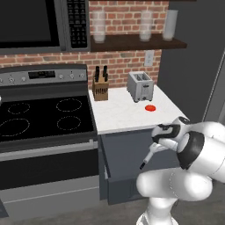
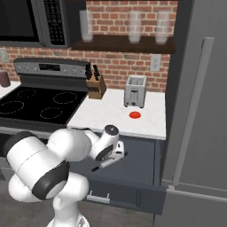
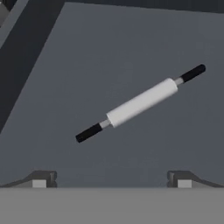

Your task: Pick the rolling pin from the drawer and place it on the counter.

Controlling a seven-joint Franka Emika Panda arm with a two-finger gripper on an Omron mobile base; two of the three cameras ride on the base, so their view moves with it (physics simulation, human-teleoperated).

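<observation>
Rolling pin (image 3: 141, 103) lies flat on the floor of the open drawer (image 3: 109, 52), slanted, w/ black handles. Gripper (image 3: 111, 181) hangs above it, spread wide, holding nothing. No writing to read.

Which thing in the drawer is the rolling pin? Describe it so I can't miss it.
Below the white counter, right of the stove, the dark grey drawer stands open. On its floor the rolling pin lies askew: a pale barrel with black handle ends, and the hand view shows nothing else lying near it.
</observation>
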